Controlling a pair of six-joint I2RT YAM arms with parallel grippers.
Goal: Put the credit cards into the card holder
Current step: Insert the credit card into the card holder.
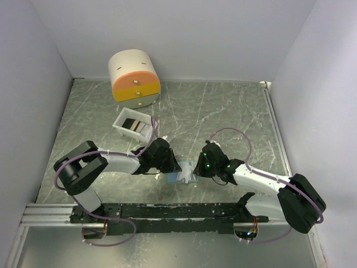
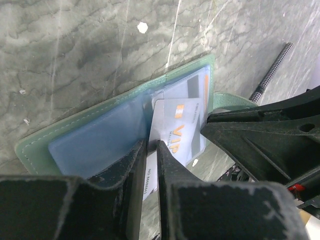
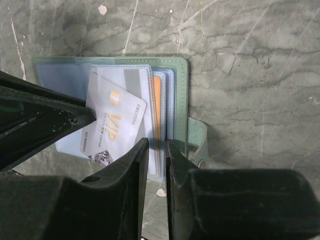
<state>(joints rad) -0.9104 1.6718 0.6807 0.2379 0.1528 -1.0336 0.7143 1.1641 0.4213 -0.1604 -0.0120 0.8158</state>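
Pinching VIP card (image 2: 180, 125) | left fingers (image 2: 175, 182) narrow around its edge | right fingers (image 3: 125, 172) clamp card holder (image 3: 179, 85)

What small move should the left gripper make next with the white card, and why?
Probably turn the white VIP card square to the card holder before pushing. The left gripper pinches its edge, but it lies tilted across the open holder, whose edge the right gripper clamps.

The top camera looks steeply down on the whole worktop (image 1: 223, 111) from the near edge; both wrist cameras face the open card holder (image 2: 90, 140) closely, from opposite sides
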